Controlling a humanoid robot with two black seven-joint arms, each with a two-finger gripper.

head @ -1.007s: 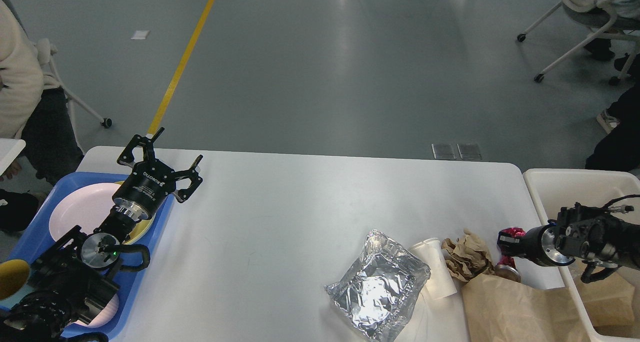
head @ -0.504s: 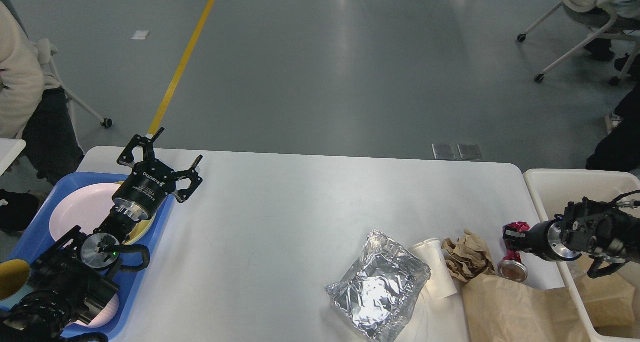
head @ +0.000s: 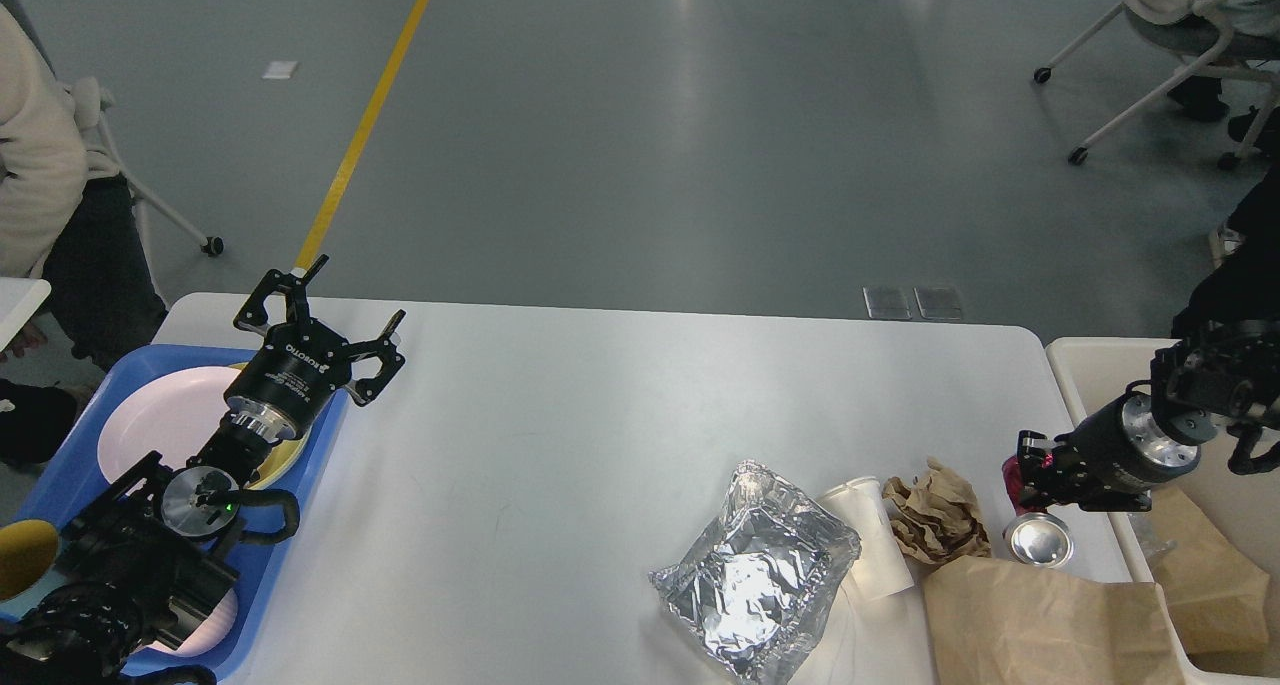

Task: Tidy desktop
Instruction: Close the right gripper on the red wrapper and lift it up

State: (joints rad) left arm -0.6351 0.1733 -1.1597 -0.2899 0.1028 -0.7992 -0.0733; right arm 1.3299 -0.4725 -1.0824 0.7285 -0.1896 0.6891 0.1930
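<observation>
A: Status?
B: Part done. Plates in blue plastic tray. White rounded worktop holds crumpled foil bag, white paper cup, brown paper wad.
A: Grippers?
B: Left gripper wide open, empty. Right gripper clamps crushed red can, beside white plastic bin.

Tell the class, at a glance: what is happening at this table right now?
A two-armed robot is tidying the desktop. Its right gripper is shut on a red can at the right edge, beside the white bin. Its left gripper hangs open above the blue tray. A foil bag, paper cup and crumpled paper remain.
</observation>
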